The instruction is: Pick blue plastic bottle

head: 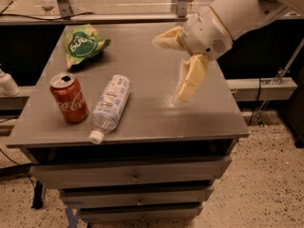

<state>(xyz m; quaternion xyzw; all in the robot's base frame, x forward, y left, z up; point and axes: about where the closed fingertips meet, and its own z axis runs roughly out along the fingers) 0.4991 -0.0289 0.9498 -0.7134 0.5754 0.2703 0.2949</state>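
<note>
The single camera view looks down on a grey surface (142,115) topping a cabinet of drawers (135,175). The bottle (111,103) lies on its side on the left half of the surface. Its white cap points toward the front edge, and its pale label carries print I cannot read. Just to its left stands a red soda can (69,98), upright and close to the bottle; whether the two touch cannot be told. A green snack bag (84,44) lies near the back left corner, well apart from both. The gripper (168,70) hangs over the right half of the surface, well apart from the bottle. Its two pale fingers (190,77) are spread wide with nothing between them, one reaching left, the other pointing down. Whether the lower fingertip touches the surface cannot be told. The white arm (237,13) behind it runs out of view at the top right, and a white object (5,82) is cut off at the left edge.
</note>
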